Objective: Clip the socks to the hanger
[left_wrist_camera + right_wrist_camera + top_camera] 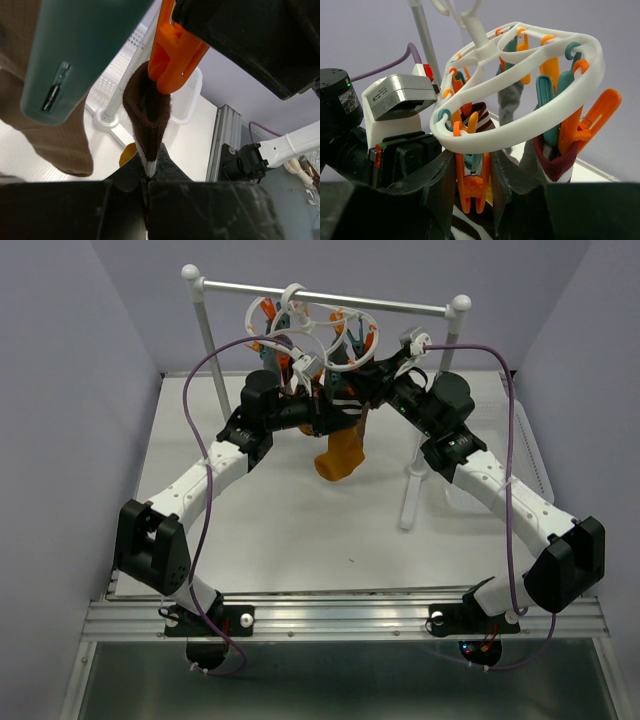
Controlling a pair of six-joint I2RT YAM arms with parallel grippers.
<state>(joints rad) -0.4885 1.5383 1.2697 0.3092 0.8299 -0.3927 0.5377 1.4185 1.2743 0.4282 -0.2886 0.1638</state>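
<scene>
Left end effector (147, 189) pinches the soft, limp brown sock (149, 115) near its cuff, the best hold; right end effector (472, 172) squeezes the orange clip (471, 192).

- We get bright, even light from overhead; on the table (280, 530) below the arms (205, 485), shadows are faint and soft-edged.
- Just above the left gripper (147, 187), the teal clip (75, 55) and orange clip (175, 50) blur, too near the lens; the brown sock (147, 115) is sharper.
- Above the right gripper (474, 175), we find the hanger (520, 115) crisp with mild sheen; its fingers (435, 200) are dark and soft.
</scene>
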